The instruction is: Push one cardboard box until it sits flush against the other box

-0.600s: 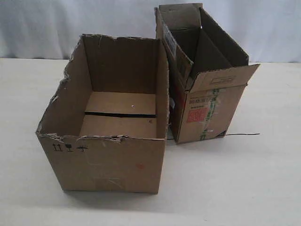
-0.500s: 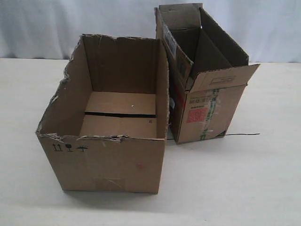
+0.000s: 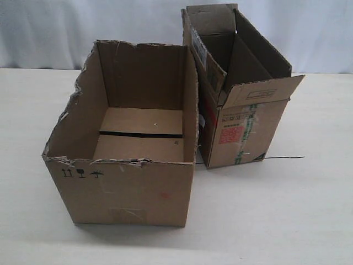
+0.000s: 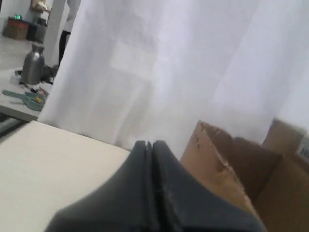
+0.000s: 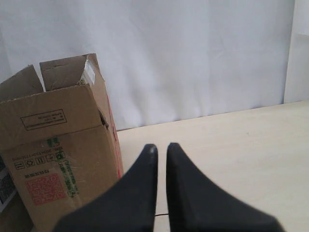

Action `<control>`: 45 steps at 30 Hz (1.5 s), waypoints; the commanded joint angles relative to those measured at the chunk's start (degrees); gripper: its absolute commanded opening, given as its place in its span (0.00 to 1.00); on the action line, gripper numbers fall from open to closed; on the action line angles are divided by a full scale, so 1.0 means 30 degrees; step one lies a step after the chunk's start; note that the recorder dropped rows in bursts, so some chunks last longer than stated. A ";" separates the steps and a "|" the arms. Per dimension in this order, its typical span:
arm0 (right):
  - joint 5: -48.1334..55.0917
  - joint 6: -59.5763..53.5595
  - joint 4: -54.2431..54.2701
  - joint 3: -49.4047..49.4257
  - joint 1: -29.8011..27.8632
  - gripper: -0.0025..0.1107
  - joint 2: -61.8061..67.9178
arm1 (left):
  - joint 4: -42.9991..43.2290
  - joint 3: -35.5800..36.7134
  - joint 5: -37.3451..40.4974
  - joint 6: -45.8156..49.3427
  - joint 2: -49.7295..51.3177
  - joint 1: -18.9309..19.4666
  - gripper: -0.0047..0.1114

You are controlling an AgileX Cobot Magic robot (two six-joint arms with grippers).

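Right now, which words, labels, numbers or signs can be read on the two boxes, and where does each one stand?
No word or number is sharp enough to quote.
Cardboard box: small black handling symbols on the front, near the torn rim; pictures only, no words.
Other box: red square label on the front, apparently a QR code; unreadable.
Other box: green print on the tape; too blurred.
Other box: framed black text on the front flap; too small.

On the surface (image 3: 298, 210), the cardboard box (image 3: 129, 160) sits front-left; the other box (image 3: 237, 94) stands behind to its right, their near sides almost touching.
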 commanded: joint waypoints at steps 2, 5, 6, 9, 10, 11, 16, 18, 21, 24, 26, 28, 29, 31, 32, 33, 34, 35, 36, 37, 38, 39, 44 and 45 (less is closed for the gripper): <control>-0.0057 -0.0060 -0.0076 0.0072 -0.0154 0.07 -0.0108 | -0.2172 0.0046 -0.1543 -0.1258 -0.0053 -0.0012 0.04; -0.0057 -0.0060 -0.0076 0.0072 -0.0154 0.07 -0.0108 | -0.2297 0.0046 -0.3101 -0.1294 -0.0053 -0.0012 0.04; -0.0057 -0.0060 -0.0076 0.0072 -0.0154 0.07 -0.0108 | -0.2597 0.0046 -0.3611 -0.1494 -0.0053 -0.0012 0.04; -0.0057 -0.0060 -0.0076 0.0072 -0.0154 0.07 -0.0108 | -0.3993 0.0046 -0.5051 -0.2964 -0.0053 -0.0012 0.04; -0.0057 -0.0060 -0.0076 0.0072 -0.0154 0.07 -0.0108 | -0.4235 0.0046 -0.5323 -0.3238 -0.0053 -0.0012 0.04; -0.0057 -0.0060 -0.0076 0.0072 -0.0154 0.07 -0.0108 | -0.4240 -0.0096 -0.5372 -0.3525 -0.0053 -0.0012 0.04; -0.0057 -0.0060 -0.0076 0.0072 -0.0154 0.07 -0.0108 | -0.2104 -0.3011 0.0648 -0.3747 -0.0053 -0.0012 0.04; -0.0057 -0.0060 -0.0076 0.0072 -0.0154 0.07 -0.0108 | -0.0832 -0.4755 0.3668 -0.3747 0.0164 -0.0012 0.04; -0.0057 -0.0060 -0.0076 0.0072 -0.0154 0.07 -0.0108 | -0.0726 -0.6690 0.7546 -0.3488 0.1962 -0.0012 0.04; -0.0057 -0.0060 -0.0076 0.0072 -0.0154 0.07 -0.0108 | -0.1787 -0.7640 1.0484 -0.0827 0.4529 -0.0012 0.04; -0.0057 -0.0060 -0.0076 0.0072 -0.0154 0.07 -0.0108 | -0.4064 -0.7644 1.1508 0.2175 0.6119 -0.0012 0.04; -0.0057 -0.0060 -0.0076 0.0072 -0.0154 0.07 -0.0108 | -0.6740 -0.7644 1.2463 0.5188 0.7888 -0.0012 0.04; -0.0057 -0.0060 -0.0076 0.0072 -0.0154 0.07 -0.0108 | -0.7828 -0.7644 1.2792 0.6310 0.8510 -0.0012 0.04; -0.0057 -0.0060 -0.0076 0.0072 -0.0154 0.07 -0.0108 | -1.0147 -0.7644 1.3128 0.9054 0.9811 -0.0012 0.04; -0.0057 -0.0060 -0.0076 0.0072 -0.0154 0.07 -0.0108 | -1.0776 -0.7644 1.3248 0.9955 1.0302 -0.0012 0.04; -0.0057 -0.0060 -0.0076 0.0072 -0.0154 0.07 -0.0108 | -1.1266 -0.7644 1.3435 1.0457 1.0671 -0.0012 0.04; -0.0057 -0.0060 -0.0076 0.0072 -0.0154 0.07 -0.0108 | -1.1313 -0.7644 1.3682 1.0621 1.0907 -0.0012 0.04; -0.0057 -0.0060 -0.0076 0.0072 -0.0154 0.07 -0.0108 | -1.1266 -0.7644 1.3881 1.0730 1.0999 -0.0012 0.04; -0.0057 -0.0060 -0.0076 0.0072 -0.0154 0.07 -0.0108 | -1.1051 -0.7600 1.4142 1.0730 1.1002 -0.0012 0.04; -0.0057 -0.0060 -0.0076 0.0072 -0.0154 0.07 -0.0108 | -1.1016 -0.7451 1.4270 1.0730 1.1002 -0.0012 0.04; -0.0057 -0.0060 -0.0076 0.0072 -0.0154 0.07 -0.0108 | -1.1059 -0.7385 1.4323 1.0776 1.1002 -0.0012 0.04; -0.0057 -0.0060 -0.0076 0.0072 -0.0154 0.07 -0.0108 | -1.1098 -0.7342 1.4365 1.0820 1.1002 -0.0012 0.04; -0.0057 -0.0060 -0.0076 0.0072 -0.0154 0.07 -0.0108 | -1.1211 -0.7342 1.4563 1.1392 1.1002 -0.0012 0.04; -0.0057 -0.0060 -0.0076 0.0072 -0.0154 0.07 -0.0108 | -1.1302 -0.7342 1.4591 1.1521 1.1002 -0.0012 0.04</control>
